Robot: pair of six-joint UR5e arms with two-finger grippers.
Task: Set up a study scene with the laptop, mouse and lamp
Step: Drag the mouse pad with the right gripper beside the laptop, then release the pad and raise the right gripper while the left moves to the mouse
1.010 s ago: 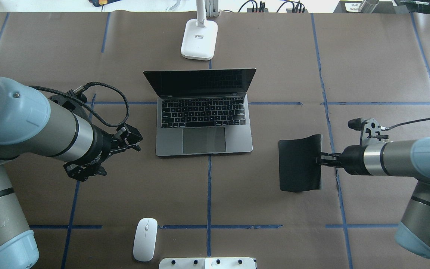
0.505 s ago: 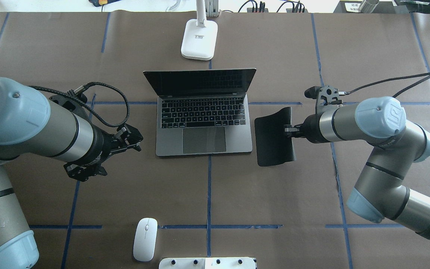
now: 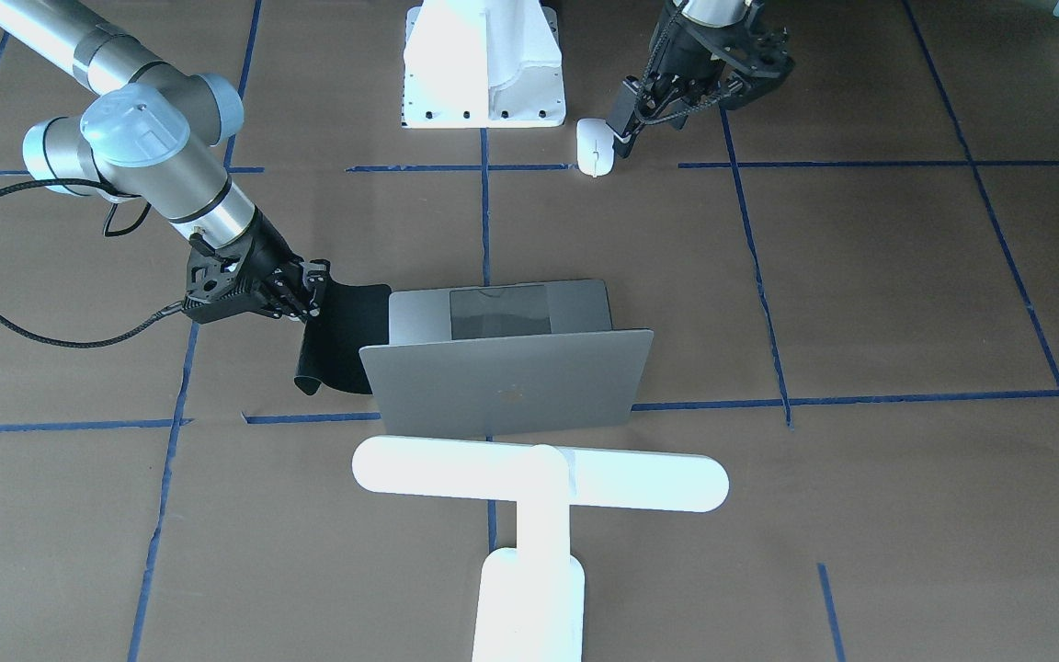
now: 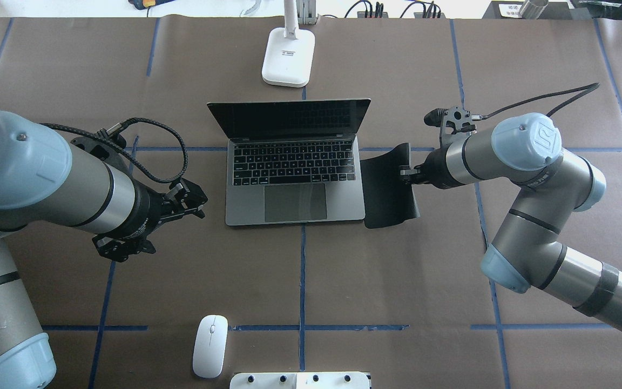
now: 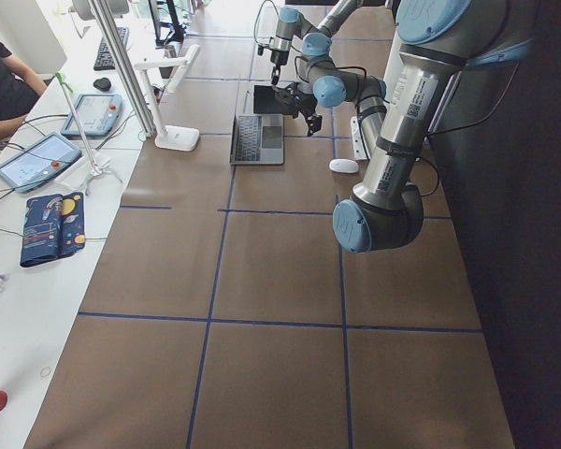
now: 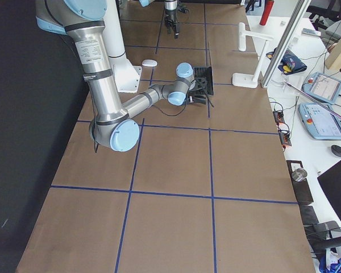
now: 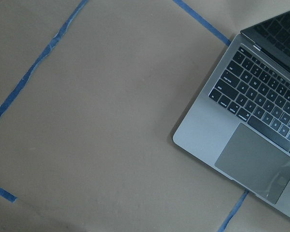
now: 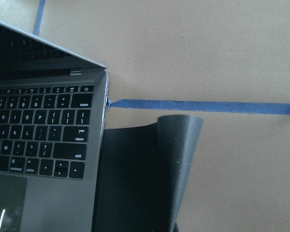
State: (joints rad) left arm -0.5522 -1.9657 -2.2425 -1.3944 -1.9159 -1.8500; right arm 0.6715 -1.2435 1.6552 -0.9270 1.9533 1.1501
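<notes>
The grey laptop (image 4: 295, 202) stands open at the table's middle, its lid (image 3: 506, 382) towards the white T-shaped lamp (image 3: 539, 478), whose base (image 4: 288, 56) is just behind it. The white mouse (image 4: 210, 346) lies near the robot's edge, left of centre. My right gripper (image 4: 407, 175) is shut on the curled right edge of a black mat (image 4: 386, 189). The mat's left edge lies against the laptop's right side (image 8: 102, 159). My left gripper (image 4: 198, 207) hovers left of the laptop, open and empty.
The white robot pedestal (image 3: 483, 64) stands at the near edge, next to the mouse (image 3: 593, 147). Blue tape lines (image 4: 303, 281) cross the brown table cover. Cables and boxes lie along the far edge behind the lamp.
My right arm has carried the black mat leftwards and farther from the robot, from the table's right part to the laptop's right side. The left arm has not moved.
</notes>
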